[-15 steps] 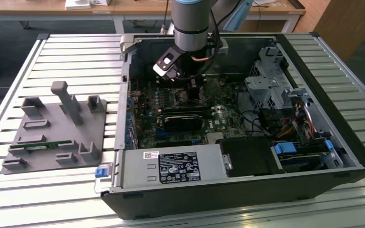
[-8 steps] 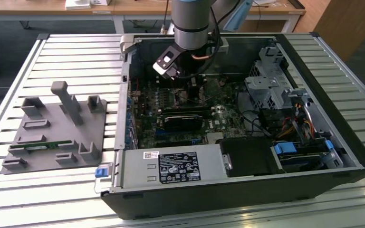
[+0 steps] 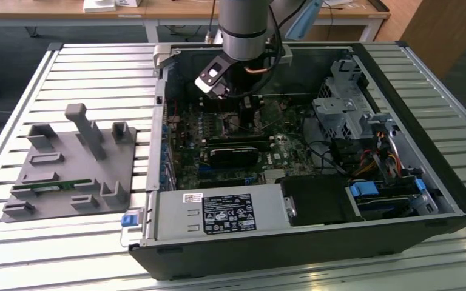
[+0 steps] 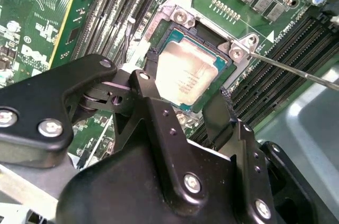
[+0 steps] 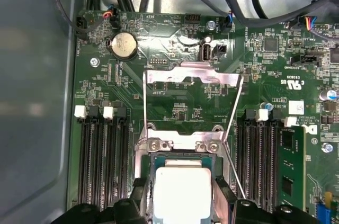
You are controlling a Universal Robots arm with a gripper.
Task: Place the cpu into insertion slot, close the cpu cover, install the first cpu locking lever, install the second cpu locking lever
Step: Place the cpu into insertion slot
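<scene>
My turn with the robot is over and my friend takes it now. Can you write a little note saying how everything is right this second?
The gripper is down inside the computer case. Its fingers are open at two sides of the chip.
The chip lies flat within the socket. I cannot tell if it is fully seated.
The lid is open, flipped back from the socket.
The wire levers are both unlatched and stand up beside the open lid.
Done: chip brought to the socket.
Not yet done: lid closed, both levers locked.
</scene>
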